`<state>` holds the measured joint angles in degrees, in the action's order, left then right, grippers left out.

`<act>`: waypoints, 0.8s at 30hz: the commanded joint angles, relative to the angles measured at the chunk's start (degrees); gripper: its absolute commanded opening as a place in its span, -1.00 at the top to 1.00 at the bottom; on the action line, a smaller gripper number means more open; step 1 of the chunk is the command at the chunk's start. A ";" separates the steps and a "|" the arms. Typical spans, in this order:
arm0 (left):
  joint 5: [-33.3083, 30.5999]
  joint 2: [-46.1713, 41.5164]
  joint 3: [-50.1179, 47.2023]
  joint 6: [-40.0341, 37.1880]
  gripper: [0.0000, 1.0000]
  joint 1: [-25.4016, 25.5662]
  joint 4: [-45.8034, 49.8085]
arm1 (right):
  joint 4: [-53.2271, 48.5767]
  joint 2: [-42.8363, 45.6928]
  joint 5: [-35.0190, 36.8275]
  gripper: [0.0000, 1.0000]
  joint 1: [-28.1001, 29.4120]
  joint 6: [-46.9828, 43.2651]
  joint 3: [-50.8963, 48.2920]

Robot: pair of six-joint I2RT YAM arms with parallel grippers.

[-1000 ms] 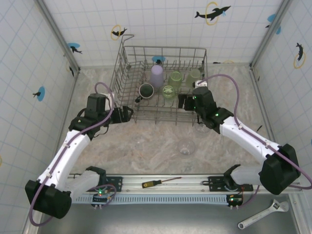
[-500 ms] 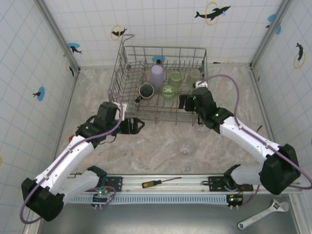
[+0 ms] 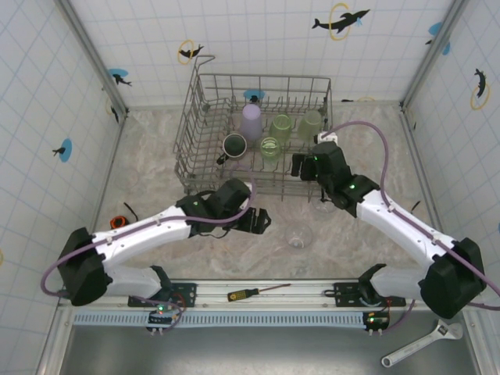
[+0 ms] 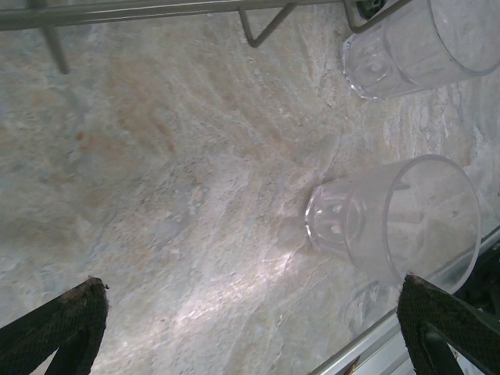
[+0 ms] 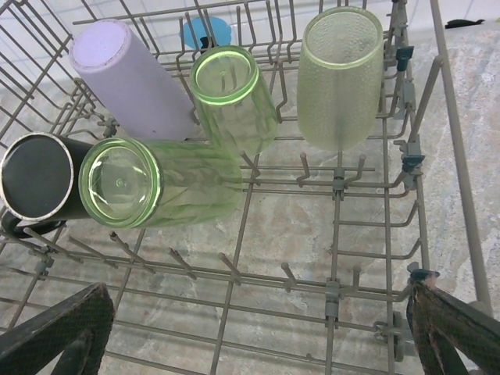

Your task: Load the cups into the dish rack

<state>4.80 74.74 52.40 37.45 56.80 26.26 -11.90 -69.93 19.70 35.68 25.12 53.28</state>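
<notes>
Looking down from the top camera, the left tool (image 3: 262, 221) lies low over the table (image 3: 351, 258) just in front of the dish rack (image 3: 190, 133). It is aimed toward 3 o'clock at a clear glass (image 3: 298, 234) standing near it, and its opening is hard to read from here. The right tool (image 3: 297, 166) hangs at the rack's near wall, at about 4 o'clock of the basket, too dark against the wire to judge. Inside the rack sit the lavender cup (image 3: 251, 121), the black mug (image 3: 234, 145) and the green tumblers (image 3: 280, 125). A second clear glass (image 3: 324, 207) is half hidden under the right arm. A second ago the left tool was at the rack's 8 o'clock corner. The arm has since swung across the front toward the glasses, while the right tool has barely shifted.

From the left wrist, the left tool (image 4: 251, 285) gapes wide and holds nothing, its fingers (image 4: 62, 324) cut off at the lower corners. The clear glass (image 4: 398, 219) sits at 3 o'clock, close by the right-hand finger; whether they touch I cannot tell. The second clear glass (image 4: 414, 43) is cropped by the upper edge at 1 o'clock.

From the right wrist, the right tool (image 5: 262, 312) is spread wide and empty over the dish rack (image 5: 336, 289). The lavender cup (image 5: 129, 78) lies at 11 o'clock. The black mug (image 5: 39, 176) is at 9 o'clock, clipped by the frame edge. The green tumblers (image 5: 234, 98) run from there toward 1 o'clock.
</notes>
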 commanded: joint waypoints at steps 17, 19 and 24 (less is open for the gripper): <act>0.17 18.69 15.50 -0.87 -0.70 6.90 1.00 | -1.87 10.34 1.01 -0.99 -4.19 -0.54 -6.17; 0.55 20.16 15.86 -0.93 -0.59 7.43 0.99 | -1.73 10.54 0.68 -0.99 -4.56 -0.42 -6.51; 0.65 24.21 17.48 -1.48 -0.25 8.51 1.96 | -1.37 10.65 -0.02 -0.99 -5.06 -0.25 -6.61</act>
<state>4.97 96.88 67.88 37.21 64.64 26.17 -13.56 -60.40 20.14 31.00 24.86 47.51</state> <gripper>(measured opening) 0.644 0.995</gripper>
